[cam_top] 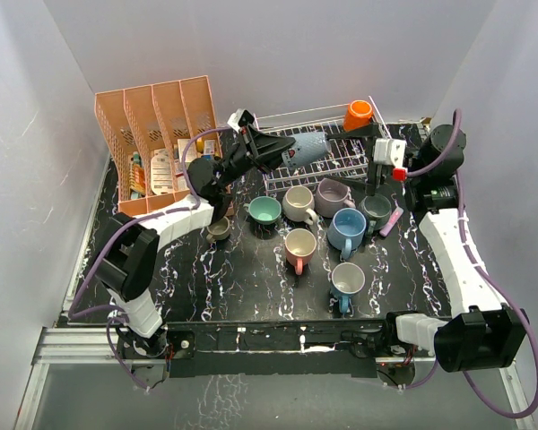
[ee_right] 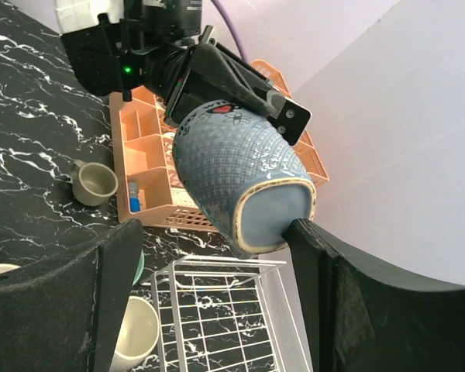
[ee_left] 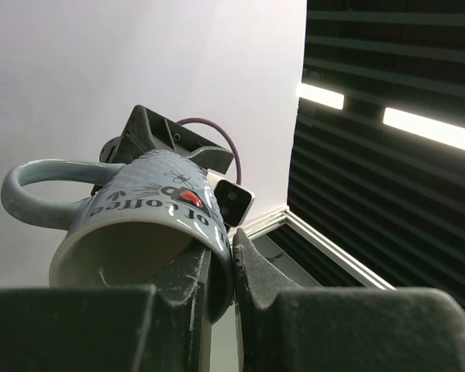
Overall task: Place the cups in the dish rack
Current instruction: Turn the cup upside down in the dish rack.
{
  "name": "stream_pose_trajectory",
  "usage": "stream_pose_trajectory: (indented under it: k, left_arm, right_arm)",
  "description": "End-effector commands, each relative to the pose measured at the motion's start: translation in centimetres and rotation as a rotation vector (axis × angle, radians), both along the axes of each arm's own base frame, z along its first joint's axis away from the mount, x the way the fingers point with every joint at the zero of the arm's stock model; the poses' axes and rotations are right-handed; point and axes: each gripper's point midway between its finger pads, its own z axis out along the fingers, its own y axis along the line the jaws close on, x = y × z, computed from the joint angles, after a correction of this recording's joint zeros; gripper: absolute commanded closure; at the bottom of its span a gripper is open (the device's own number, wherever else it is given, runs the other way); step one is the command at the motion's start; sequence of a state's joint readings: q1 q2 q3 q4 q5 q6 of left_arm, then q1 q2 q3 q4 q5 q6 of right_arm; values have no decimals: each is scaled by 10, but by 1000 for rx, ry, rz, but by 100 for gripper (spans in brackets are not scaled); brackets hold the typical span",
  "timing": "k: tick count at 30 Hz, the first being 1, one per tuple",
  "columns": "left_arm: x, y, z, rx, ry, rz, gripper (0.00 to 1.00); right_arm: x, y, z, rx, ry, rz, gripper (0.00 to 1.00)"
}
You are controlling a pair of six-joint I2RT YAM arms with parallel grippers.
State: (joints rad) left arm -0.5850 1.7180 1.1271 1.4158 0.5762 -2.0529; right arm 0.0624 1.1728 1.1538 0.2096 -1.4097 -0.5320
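**Top view.** The left gripper is clamped on the rim of a light blue mug. The mug is carried on its side over the left part of the dish rack, upper centre of frame. An orange mug sits in the rack's upper right corner. The other cups stand grouped on the table just below the rack, among them a teal mug. The right gripper hangs at the rack's right end, above a dark grey mug.

**Left wrist view.** One finger is inside the mug mouth and the other is outside, pinching the wall between them. The handle points to the upper left of the frame.

**Right wrist view.** The right arm's own fingers are well apart and hold nothing. The mug's base faces the camera, with the rack grid at lower centre beneath it and seemingly clear of it.

**Step in hand (judged):** handing this mug over to the right gripper.
- After the handover, lower it onto an open patch of grid, away from the orange mug.
- Rotate the wrist so the mug lands on its rim or base rather than its side.
- Keep the handle off the side wires.
- Release the left gripper only once the right one holds the mug.
- Bring the right gripper's open fingers around the mug's base end.

**Hidden or unclear:**
- The left wrist view shows no rack at all.
- The mug's height above the grid cannot be read from the top view.
- The right arm covers the rack's right end.
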Motion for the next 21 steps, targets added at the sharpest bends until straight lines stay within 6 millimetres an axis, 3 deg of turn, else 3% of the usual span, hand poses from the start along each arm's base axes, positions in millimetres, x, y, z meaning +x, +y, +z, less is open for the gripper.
stream_pose_trajectory:
  k: [1,5,12,21]
  left_arm:
    - [-68,23,63,-192,-134,-205,100]
    - [-72,27,65,-205,-145,-216,100]
    - [-77,32,62,-224,-141,-225,100]
    - [-82,37,69,-248,-169,-238,100]
  right_arm:
    - [10,6,8,45,43,-41,22]
    - [19,1,18,99,63,-113,19]
    - [15,-6,20,96,74,-120,17]
    - [16,-5,-20,42,114,-97,20]
